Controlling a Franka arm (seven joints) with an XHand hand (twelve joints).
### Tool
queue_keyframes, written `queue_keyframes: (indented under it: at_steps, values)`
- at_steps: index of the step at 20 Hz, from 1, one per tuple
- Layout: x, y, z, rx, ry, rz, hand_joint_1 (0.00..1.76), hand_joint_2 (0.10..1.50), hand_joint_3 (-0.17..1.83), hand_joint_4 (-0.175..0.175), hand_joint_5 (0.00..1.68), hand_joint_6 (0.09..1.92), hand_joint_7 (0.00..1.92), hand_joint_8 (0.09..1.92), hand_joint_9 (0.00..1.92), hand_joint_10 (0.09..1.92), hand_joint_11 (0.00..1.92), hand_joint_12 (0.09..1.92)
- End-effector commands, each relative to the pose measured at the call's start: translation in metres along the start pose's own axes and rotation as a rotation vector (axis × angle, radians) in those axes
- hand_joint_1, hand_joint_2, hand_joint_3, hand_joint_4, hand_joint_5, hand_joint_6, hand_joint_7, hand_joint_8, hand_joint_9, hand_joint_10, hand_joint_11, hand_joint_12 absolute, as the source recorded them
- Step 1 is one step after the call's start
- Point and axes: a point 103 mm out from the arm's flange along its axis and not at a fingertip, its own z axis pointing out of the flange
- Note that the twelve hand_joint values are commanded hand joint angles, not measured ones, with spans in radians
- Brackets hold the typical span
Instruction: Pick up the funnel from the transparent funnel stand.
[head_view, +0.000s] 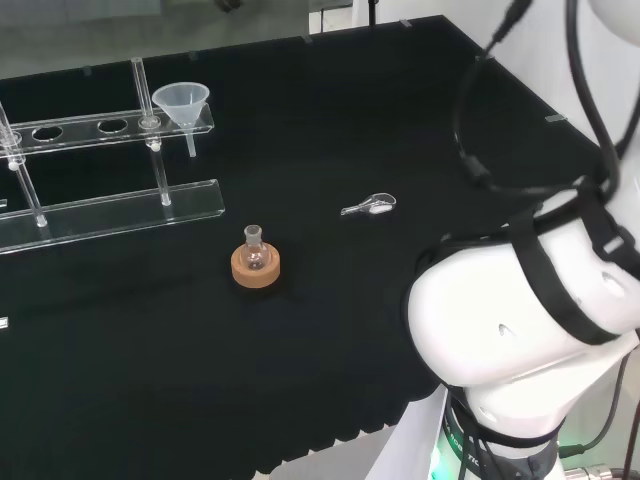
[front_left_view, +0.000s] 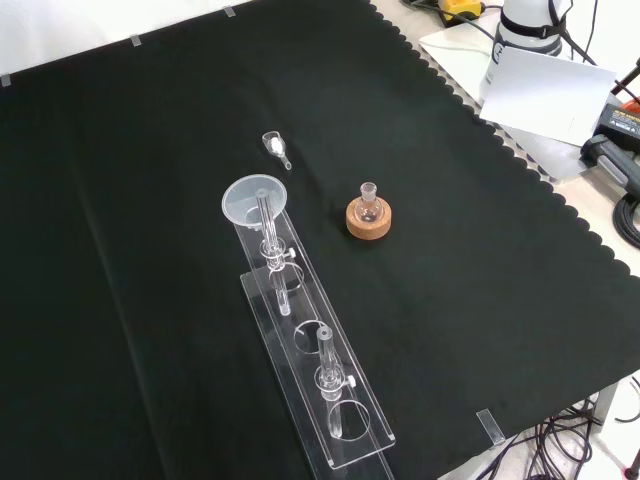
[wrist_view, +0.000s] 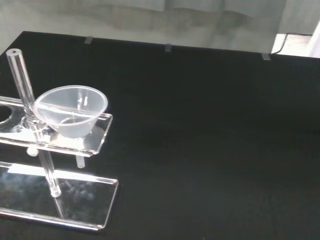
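Observation:
A clear plastic funnel (head_view: 181, 103) sits in the end hole of the transparent funnel stand (head_view: 110, 208), its stem hanging down through the upper shelf. In the front view the funnel (front_left_view: 254, 200) is at the stand's far end, the stand (front_left_view: 305, 300) running toward the near edge of the cloth. In the wrist view the funnel (wrist_view: 71, 111) rests upright in the shelf beside a clear post, over the stand's base plate (wrist_view: 80, 205). The arm's white links (head_view: 520, 320) stand at the right of the head view, well away from the funnel.
A small round flask on a cork ring (head_view: 255, 262) stands in front of the stand in the head view, also seen as the flask (front_left_view: 369, 213) in the front view. A small clear scoop (head_view: 370, 206) lies on the cloth. Other holes in the shelf hold nothing.

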Motion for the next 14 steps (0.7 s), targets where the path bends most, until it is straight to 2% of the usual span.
queue_keyframes:
  at_steps: [1,6,12,14]
  values:
    - [0.040,0.042,0.013,0.070,-0.014,-0.079,0.51,0.60,0.04,0.050,0.00,0.09,0.00,0.09,0.00,0.09,0.00,0.81]
    - [0.051,0.050,0.024,0.135,-0.023,-0.111,0.53,0.60,0.04,0.048,0.00,0.09,0.00,0.09,0.00,0.09,0.00,0.82]
    - [0.062,0.070,0.035,0.280,-0.079,-0.171,0.54,0.60,0.03,0.047,0.00,0.09,0.00,0.09,0.00,0.09,0.00,0.87]
    - [0.061,0.073,0.038,0.322,-0.075,-0.192,0.54,0.61,0.03,0.043,0.00,0.09,0.00,0.09,0.00,0.09,0.00,0.89]
